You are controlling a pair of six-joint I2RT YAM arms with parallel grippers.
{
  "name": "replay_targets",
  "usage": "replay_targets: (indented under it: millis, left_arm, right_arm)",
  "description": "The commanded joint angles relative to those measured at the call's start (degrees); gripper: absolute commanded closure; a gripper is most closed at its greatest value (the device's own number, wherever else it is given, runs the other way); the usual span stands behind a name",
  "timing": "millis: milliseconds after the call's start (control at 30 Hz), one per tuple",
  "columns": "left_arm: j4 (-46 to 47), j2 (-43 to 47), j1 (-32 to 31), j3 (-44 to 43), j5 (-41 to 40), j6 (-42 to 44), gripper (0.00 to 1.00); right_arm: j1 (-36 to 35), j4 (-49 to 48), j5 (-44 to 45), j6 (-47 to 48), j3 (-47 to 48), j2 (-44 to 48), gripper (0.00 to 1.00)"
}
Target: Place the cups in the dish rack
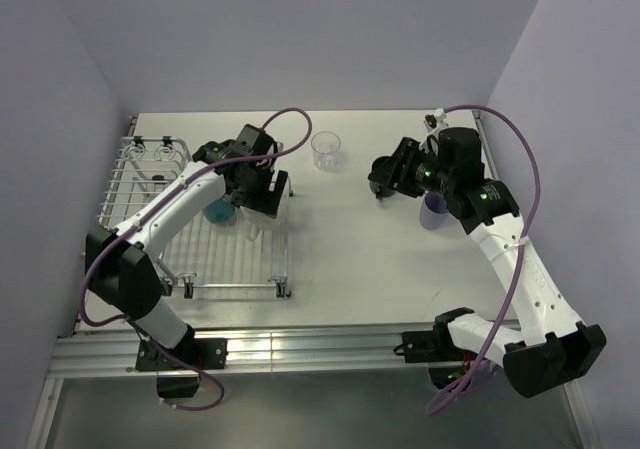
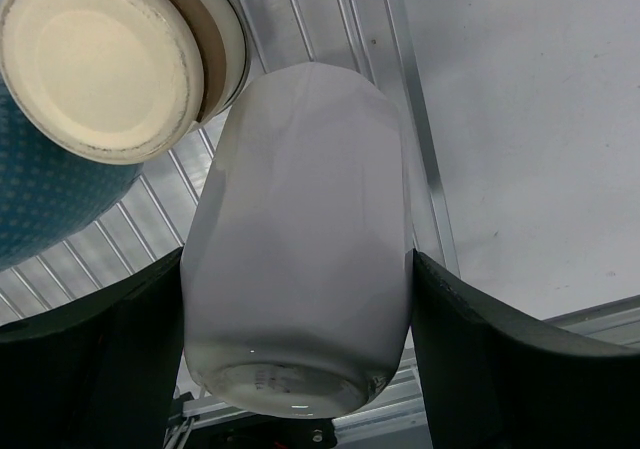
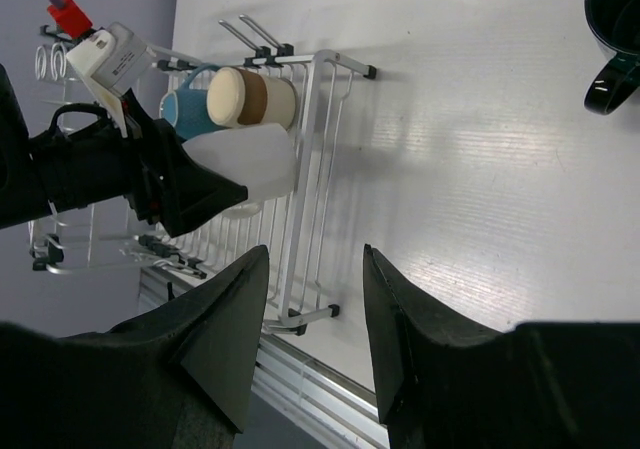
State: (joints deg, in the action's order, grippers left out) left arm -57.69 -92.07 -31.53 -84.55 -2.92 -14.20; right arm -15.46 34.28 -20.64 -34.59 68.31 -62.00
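We think the job is about half done. Two cups are in the dish rack (image 1: 235, 285): the light blue mug (image 1: 218, 212) and the brown cup with a cream bottom (image 3: 250, 97). They sit right next to each other.

The left gripper (image 1: 255, 189) squeezes the white mug (image 2: 300, 219) from both sides. It holds the mug over the right part of the rack, just beside the brown cup. We cannot tell if the mug touches the wires yet.

Three cups are not in the rack. The clear glass tumbler (image 1: 327, 151) stands alone on the table (image 1: 380, 269). The dark teal mug (image 1: 383, 181) is near the right gripper (image 3: 313, 269), whose fingers are spread apart with nothing between them. The lavender cup (image 1: 434, 212) is partly hidden under the right arm.

The white mug is close to the rack's right side bar, so there is little room on that side. The left part of the rack looks open. The table between the rack and the right arm gives us room to move. The right wall is close to the right arm.
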Motion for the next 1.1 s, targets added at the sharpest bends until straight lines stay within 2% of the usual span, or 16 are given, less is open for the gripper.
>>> replay_targets:
  millis: [0,433,533,567,633,667,767,867,1067]
  left_arm:
    - [2.5,-0.3,-0.1,-1.5,0.3,1.1,1.0]
    - [0.1,-5.5,-1.0,-4.7,-3.6,0.5,1.0]
    - [-0.1,-5.6,-1.2,-4.9,-4.3,0.1,0.88]
    - [-0.1,-5.7,-1.3,-5.2,-4.3,0.0,0.79]
    - [-0.1,-5.7,-1.4,-5.4,-4.6,-0.1,0.69]
    - [-0.1,-5.5,-1.6,-5.4,-4.7,-0.1,0.58]
    - [-0.1,-5.6,-1.8,-5.6,-5.2,-0.2,0.4]
    - [-0.4,-5.8,-2.0,-5.6,-5.7,-0.2,0.32]
    - [0.2,-5.8,-2.4,-4.9,-6.3,-0.4,0.25]
  right_arm:
    - [0.3,-1.8,-0.3,1.0,-0.5,-0.1,0.5]
    - [0.4,-2.2,0.0,1.4,-1.5,-0.3,0.5]
    - [0.4,-2.2,0.2,1.5,-1.6,-0.3,0.5]
    - [0.3,-2.2,0.3,1.5,-1.6,-0.2,0.5]
    - [0.4,-2.1,0.3,1.5,-1.6,-0.1,0.5]
    - [0.4,-2.0,0.6,1.6,-1.6,-0.1,0.5]
    - [0.4,-1.9,0.7,1.6,-1.5,-0.1,0.5]
    - [0.4,-1.8,0.8,1.6,-1.4,-0.2,0.5]
    - [0.4,-1.6,0.8,1.7,-1.1,-0.5,0.5]
